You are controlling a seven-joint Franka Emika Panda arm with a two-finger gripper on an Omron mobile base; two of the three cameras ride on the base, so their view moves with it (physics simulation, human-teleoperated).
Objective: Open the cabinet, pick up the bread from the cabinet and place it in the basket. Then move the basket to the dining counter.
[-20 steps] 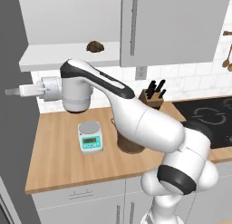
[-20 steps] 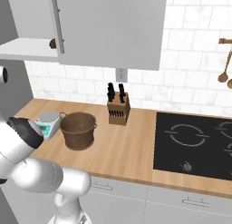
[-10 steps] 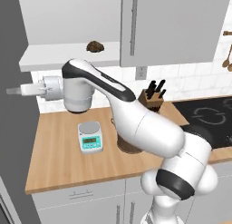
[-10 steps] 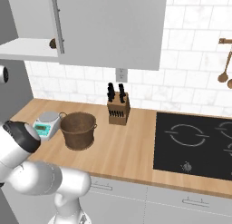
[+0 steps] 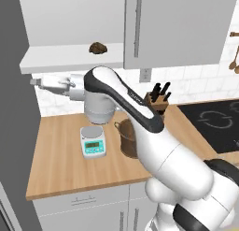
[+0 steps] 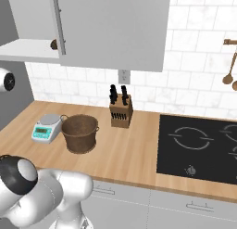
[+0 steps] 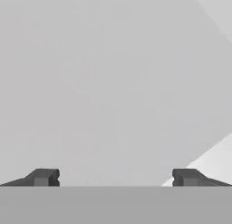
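the arm (image 5: pixel 140 127) was glossy white, built of rounded, bulging segments; dark grey bands marked its joints; the hand was a paler grey-white block; the two fingertips (image 7: pixel 43 177) were small, dark and blocky.

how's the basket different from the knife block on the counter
The basket is round, dark brown and smooth-sided, open at the top and empty; the knife block is boxy, lighter wood, with black knife handles sticking up. The basket is wider and squatter, the knife block narrower and tilted back. Both stand on the wood counter.
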